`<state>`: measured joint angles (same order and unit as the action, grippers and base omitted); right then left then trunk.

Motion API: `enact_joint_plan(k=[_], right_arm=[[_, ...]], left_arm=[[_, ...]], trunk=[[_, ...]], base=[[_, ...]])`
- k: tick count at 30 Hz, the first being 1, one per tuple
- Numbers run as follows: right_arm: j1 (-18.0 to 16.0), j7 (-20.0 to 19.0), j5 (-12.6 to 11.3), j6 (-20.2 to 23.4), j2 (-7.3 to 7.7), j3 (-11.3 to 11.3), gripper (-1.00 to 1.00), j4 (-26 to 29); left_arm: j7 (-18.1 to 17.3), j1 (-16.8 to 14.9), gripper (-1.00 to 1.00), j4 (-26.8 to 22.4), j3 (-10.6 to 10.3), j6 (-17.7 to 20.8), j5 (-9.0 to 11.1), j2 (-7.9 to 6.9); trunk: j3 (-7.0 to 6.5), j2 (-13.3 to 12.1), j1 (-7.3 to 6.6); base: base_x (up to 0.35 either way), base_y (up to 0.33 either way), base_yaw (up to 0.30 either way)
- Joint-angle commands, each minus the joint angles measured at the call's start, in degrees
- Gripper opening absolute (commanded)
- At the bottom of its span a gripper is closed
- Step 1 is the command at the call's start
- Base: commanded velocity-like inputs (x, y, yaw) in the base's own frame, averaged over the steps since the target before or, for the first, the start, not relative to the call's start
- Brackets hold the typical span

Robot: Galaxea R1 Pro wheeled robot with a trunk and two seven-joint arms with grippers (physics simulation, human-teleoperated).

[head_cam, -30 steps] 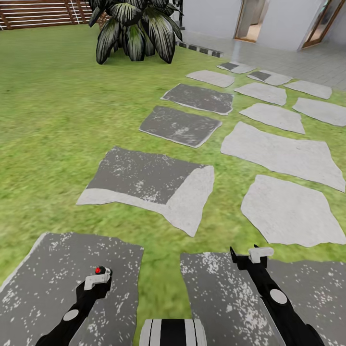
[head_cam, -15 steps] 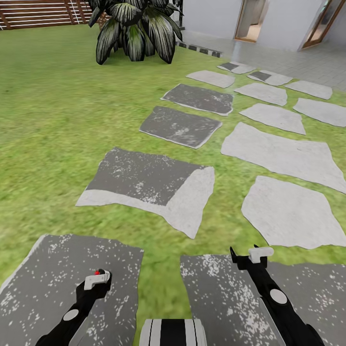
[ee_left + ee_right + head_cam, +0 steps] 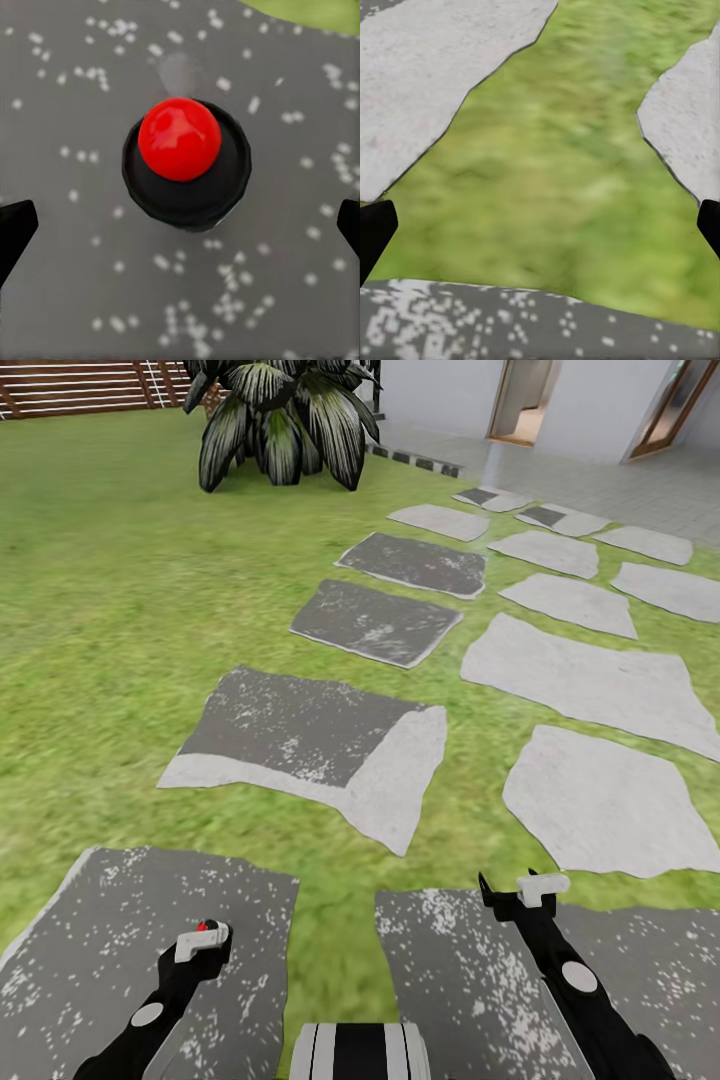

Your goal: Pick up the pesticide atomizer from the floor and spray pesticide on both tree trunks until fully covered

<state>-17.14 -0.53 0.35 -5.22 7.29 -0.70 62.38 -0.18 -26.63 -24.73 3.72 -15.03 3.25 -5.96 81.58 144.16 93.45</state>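
The pesticide atomizer (image 3: 187, 161) is a small black round bottle with a red ball on top, seen from above. It stands on a dark grey paving stone (image 3: 82, 90) of the floor. My left gripper (image 3: 180, 229) hangs open straight over it, one black fingertip (image 3: 15, 232) on each side, well apart from the bottle. In the head view the red top (image 3: 203, 926) peeks out just past the left gripper (image 3: 200, 942). My right gripper (image 3: 520, 892) is open over grass (image 3: 562, 172) between stones, holding nothing. The trees are out of view.
Grey stepping stones (image 3: 330, 745) lead across the lawn (image 3: 100, 610) toward the white house with doorways (image 3: 520, 405). A dark broad-leaved plant (image 3: 280, 425) stands at the back, with a brown slat fence (image 3: 80, 385) to its left.
The red top shows slightly less past the left gripper, which has sunk a touch over it. The right arm and the view are as before.
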Motion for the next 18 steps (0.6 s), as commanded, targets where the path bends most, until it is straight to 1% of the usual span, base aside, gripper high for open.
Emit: enact_joint_plan(k=[1, 4, 10, 14, 18], right_arm=[[0.0, 0.0, 0.0, 0.01, 0.0, 0.0, 1.0, 0.01], [0.0, 0.0, 0.0, 0.0, 0.0, 0.0, 1.0, 0.02], [0.0, 0.0, 0.0, 0.0, 0.0, 0.0, 1.0, 0.01], [0.0, 0.0, 0.0, -0.01, 0.0, 0.0, 1.0, 0.02], [0.0, -0.01, 0.0, -0.02, 0.0, 0.0, 1.0, 0.02]], left_arm=[[0.0, 0.0, 1.0, 0.01, 0.02, 0.0, 0.0, -0.01], [0.0, 0.0, 1.0, 0.03, 0.05, 0.0, 0.0, -0.02], [0.0, 0.0, 1.0, 0.11, 0.06, -0.09, 0.0, -0.02], [0.0, 0.0, 1.0, 0.44, 0.04, -1.73, -0.06, 0.04], [0.0, 0.0, 1.0, 0.54, 0.05, -2.5, -0.08, 0.07]], trunk=[[0.23, 0.02, 0.02], [0.89, 0.06, 0.1], [0.89, 0.06, 0.1], [0.89, 0.06, 0.1], [0.89, 0.06, 0.1]], base=[[0.0, 0.0, 0.0], [0.0, 0.0, 0.0], [0.0, 0.0, 0.0], [0.004, 0.0, 0.0], [0.099, 0.0, 0.0]])
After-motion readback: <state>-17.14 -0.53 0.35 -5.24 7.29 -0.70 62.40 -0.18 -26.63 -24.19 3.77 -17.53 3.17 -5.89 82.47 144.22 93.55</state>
